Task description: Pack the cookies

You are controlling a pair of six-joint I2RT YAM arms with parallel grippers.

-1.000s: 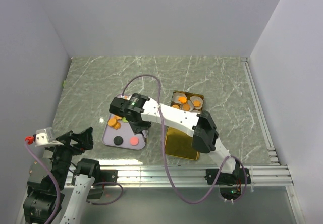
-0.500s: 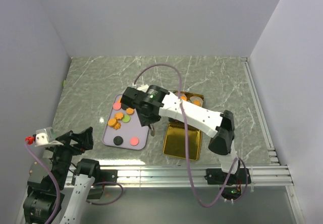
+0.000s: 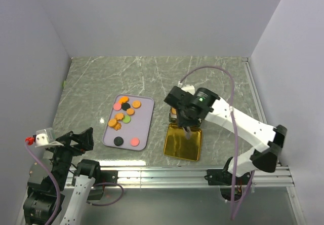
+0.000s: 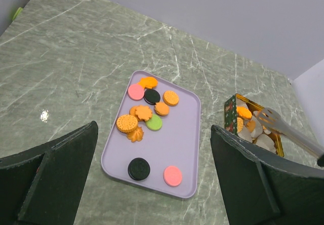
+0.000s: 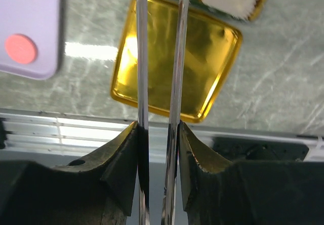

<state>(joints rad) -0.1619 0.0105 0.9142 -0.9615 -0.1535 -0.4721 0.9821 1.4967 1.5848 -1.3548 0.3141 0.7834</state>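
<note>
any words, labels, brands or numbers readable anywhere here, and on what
None can be read in any view.
cookie tin: green printed pattern on its side, too small to tell whether it holds words.
gold lid: plain and shiny, no lettering shows.
cookies: surface marks too blurred to read.
tray and tongs: no marks show.

Cookies (image 3: pixel 125 112): flat round discs; mostly orange, some pink, black, green.
Location: lay flat on tray (image 3: pixel 143 127); cluster at 12 o'clock, two at 6 o'clock.
</note>
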